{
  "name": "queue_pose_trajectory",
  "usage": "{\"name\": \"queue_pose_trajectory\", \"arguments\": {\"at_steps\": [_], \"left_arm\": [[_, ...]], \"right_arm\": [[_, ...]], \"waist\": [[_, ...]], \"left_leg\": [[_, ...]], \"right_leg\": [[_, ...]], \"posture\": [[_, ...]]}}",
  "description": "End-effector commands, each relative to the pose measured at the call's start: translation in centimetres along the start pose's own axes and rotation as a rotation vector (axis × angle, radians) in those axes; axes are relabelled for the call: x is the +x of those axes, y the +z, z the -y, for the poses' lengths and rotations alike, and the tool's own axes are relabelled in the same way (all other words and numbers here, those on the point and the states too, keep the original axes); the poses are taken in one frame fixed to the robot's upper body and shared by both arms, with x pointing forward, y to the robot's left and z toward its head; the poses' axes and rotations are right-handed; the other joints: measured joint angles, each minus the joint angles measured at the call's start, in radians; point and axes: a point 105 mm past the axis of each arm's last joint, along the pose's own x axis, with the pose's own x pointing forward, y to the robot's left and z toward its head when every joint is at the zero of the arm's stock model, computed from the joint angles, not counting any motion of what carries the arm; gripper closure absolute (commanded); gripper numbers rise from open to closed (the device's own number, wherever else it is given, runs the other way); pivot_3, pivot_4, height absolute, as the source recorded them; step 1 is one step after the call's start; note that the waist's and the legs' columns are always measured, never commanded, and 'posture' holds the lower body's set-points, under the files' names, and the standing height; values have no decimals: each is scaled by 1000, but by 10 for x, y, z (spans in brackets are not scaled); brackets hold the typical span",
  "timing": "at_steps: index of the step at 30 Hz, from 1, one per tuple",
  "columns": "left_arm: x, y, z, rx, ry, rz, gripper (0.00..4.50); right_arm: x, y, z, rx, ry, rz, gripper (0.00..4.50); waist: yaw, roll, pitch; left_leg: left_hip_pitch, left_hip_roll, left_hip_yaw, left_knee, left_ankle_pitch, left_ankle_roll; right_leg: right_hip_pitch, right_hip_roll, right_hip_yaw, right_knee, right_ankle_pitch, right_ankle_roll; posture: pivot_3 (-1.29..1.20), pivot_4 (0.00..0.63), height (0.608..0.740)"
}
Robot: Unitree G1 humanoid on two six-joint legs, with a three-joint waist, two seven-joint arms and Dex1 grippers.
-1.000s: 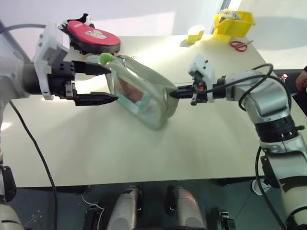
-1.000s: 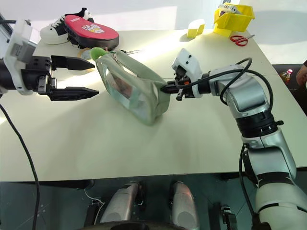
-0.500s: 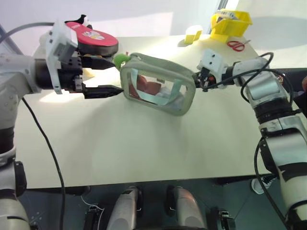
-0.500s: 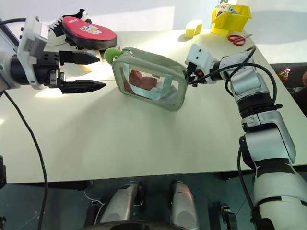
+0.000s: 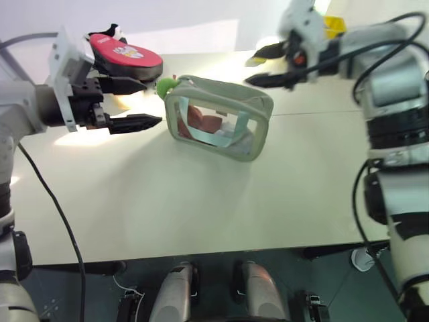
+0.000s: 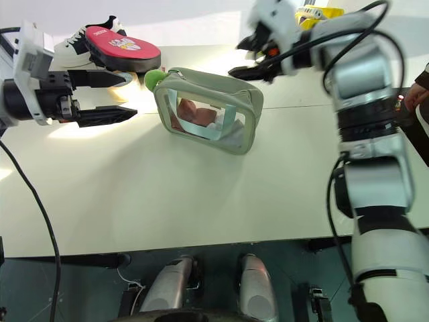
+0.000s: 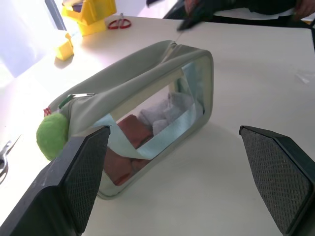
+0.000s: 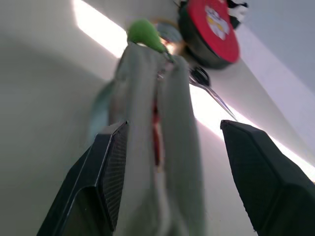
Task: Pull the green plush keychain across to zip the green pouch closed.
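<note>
Zip's not started: pouch (image 5: 218, 124) gapes, keychain (image 5: 165, 85) untouched at its end; both claws (image 5: 131, 103) (image 5: 268, 64) released, empty.

Yellow bin (image 6: 320, 15) behind right arm

The left arm reached in from the left side, its forearm roughly level above the counter (image 5: 201, 201). The left tool (image 5: 137, 104) pointed toward the right, its two black fingers (image 5: 134, 123) spread wide apart with nothing between them. The right arm was raised, bent at the elbow, with the forearm crossing leftward. The right tool (image 5: 265, 64) hung in the air above the counter, fingers parted and empty.
</note>
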Motion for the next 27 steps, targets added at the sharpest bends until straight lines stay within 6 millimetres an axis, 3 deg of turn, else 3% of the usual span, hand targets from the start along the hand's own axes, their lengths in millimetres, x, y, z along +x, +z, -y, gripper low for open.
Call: {"name": "queue_pose_trajectory", "arguments": {"at_steps": [1, 5, 6, 8, 12, 14, 19, 21, 27], "left_arm": [[-7, 17, 3, 58, 15, 41, 0], [-12, 20, 0, 51, 46, 51, 0], [-12, 19, 1, 51, 49, 48, 0], [-13, 18, 2, 49, 54, 45, 0], [-14, 19, 1, 49, 71, 46, 0], [-16, 19, -1, 49, 81, 47, 0], [-32, 19, -14, 61, 166, 23, 0], [-40, 20, -20, 66, 199, 13, 0], [-42, 16, -19, 58, 201, 5, 0]], "right_arm": [[17, -8, -4, -120, -42, -59, 1424], [25, -8, -2, -142, -46, -76, 1424], [27, -7, -3, -142, -38, -70, 1663], [30, -6, -5, -150, -23, -69, 2298], [34, -6, -6, -175, -10, -65, 4368], [36, -1, -7, -200, -5, -39, 4443], [35, 34, -8, -364, -7, 153, 4443], [33, 33, -11, -400, 26, 157, 4443], [32, 0, -46, -433, 215, 122, 4443]], "waist": [[6, 0, 0], [10, 0, 0], [9, 0, 0], [1, 0, 0], [-3, 0, 0], [-4, 0, 0], [-8, 0, 0], [-7, 0, 0], [5, -1, -1]], "left_leg": [[0, 0, 0, 1, 0, 0], [-3, -2, -1, 2, 0, 1], [-3, -2, -1, 2, -1, 1], [-2, -2, -1, 1, -1, 1], [-1, -1, -1, 0, 0, 1], [-1, -1, 0, 0, 0, 1], [0, 0, 0, -1, 0, 0], [0, 0, 0, -1, 0, 0], [0, -1, 0, -1, -1, 1]], "right_leg": [[0, 0, 0, 0, 0, 0], [-1, -1, 0, -2, 0, 0], [0, -1, 0, -2, 0, 0], [-1, -1, 0, -1, 0, 0], [0, 0, 0, -1, 0, 0], [0, 0, 0, 0, 0, 0], [-1, 0, 0, 0, 0, 0], [-1, 1, 1, 0, 0, 0], [1, 0, 0, -1, 0, 0]], "posture": [[0, 150, 740], [0, 150, 740], [0, 150, 740], [0, 150, 740], [0, 150, 740], [0, 150, 740], [0, 150, 740], [0, 150, 740], [0, 150, 740]]}}
